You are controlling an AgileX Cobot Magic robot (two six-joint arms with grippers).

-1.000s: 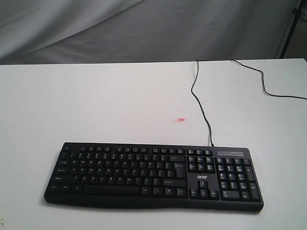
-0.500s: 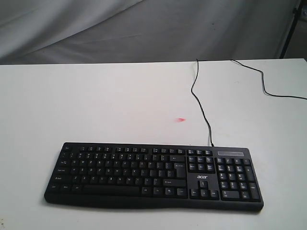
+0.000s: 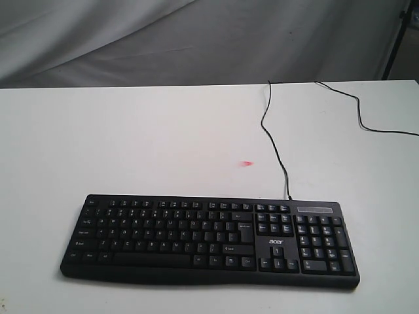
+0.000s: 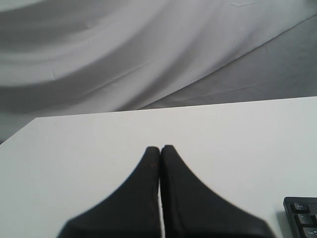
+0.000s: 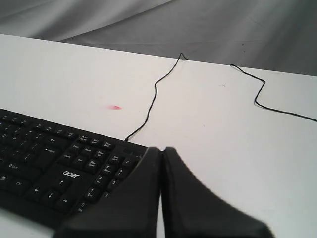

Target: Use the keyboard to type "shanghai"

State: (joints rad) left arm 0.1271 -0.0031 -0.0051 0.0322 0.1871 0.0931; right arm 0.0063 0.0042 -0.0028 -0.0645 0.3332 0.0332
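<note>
Ready to type.
My left end effector [image 4: 159,148] and right end effector [image 5: 162,148] are pinched closed and empty, to poke one key; the keyboard [image 3: 209,239] lies flat on the bench [image 3: 131,131], near the right one.

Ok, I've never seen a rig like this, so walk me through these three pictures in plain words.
It is a robot with two arms, each ending in a two-fingered gripper. The wide picture comes from a camera off the arms: a black keyboard, its thin cable and a small pink mark lie on a white table, no arm in sight. The other two come from wrist cameras. The dark wedges are the left gripper and the right gripper, both shut, holding nothing. The right one is near the keyboard's number-pad end.
</note>
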